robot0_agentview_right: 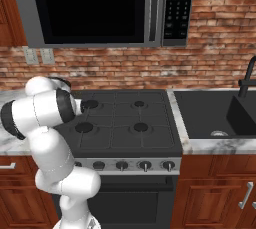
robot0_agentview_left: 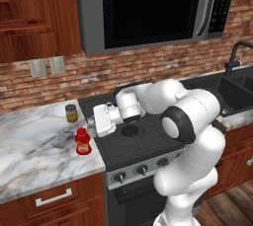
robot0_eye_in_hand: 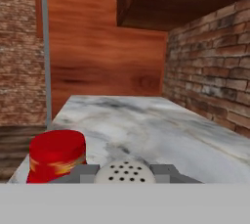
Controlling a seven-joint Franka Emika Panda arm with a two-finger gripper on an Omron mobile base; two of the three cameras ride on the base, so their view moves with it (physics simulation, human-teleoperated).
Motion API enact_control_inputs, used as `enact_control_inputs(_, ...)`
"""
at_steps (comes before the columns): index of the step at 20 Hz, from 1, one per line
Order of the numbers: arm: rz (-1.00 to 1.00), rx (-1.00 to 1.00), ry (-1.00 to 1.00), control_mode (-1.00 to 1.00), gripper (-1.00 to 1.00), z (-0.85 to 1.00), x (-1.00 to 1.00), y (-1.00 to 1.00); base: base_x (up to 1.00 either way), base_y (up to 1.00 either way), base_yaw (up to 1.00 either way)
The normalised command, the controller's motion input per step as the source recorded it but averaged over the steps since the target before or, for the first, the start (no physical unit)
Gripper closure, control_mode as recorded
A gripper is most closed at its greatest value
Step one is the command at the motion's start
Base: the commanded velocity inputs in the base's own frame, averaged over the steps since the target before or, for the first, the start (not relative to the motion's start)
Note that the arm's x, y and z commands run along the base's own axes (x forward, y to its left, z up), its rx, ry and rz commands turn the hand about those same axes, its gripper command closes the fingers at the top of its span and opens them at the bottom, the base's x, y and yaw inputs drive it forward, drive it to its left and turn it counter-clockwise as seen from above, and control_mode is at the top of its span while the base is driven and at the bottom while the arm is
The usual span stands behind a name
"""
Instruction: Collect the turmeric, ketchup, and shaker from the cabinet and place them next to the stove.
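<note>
Marble counter (robot0_agentview_left: pixel 34 136) bears ketchup (robot0_agentview_left: pixel 83 141) and turmeric (robot0_agentview_left: pixel 71 113) beside stove (robot0_agentview_left: pixel 136 138).

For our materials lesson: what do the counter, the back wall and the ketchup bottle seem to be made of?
Counter: polished marble, by its grey veins on white, though it could be imitation.
Wall: rough brick, by the red-brown blocks and pale mortar lines.
Ketchup: probably glossy plastic, by its even red colour and soft shine.

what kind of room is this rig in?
A rendered home kitchen: a gas stove under a microwave, a marble counter beside it, and a sink against a brick wall.
</note>
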Motion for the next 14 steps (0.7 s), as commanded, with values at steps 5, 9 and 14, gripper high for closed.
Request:
enact_control_inputs(5, 0.00, 0.00, 0.00, -1.00, 1.00, -0.18, 0.23, 0.05, 0.00, 0.00, 0.00)
enact_control_inputs(9, 0.00, 0.00, 0.00, -1.00, 1.00, -0.15, 0.25, 0.02, 0.00, 0.00, 0.00)
enact_control_inputs(14, 0.00, 0.00, 0.00, -1.00, 1.00, -0.19, 0.18, 0.06, 0.00, 0.00, 0.00)
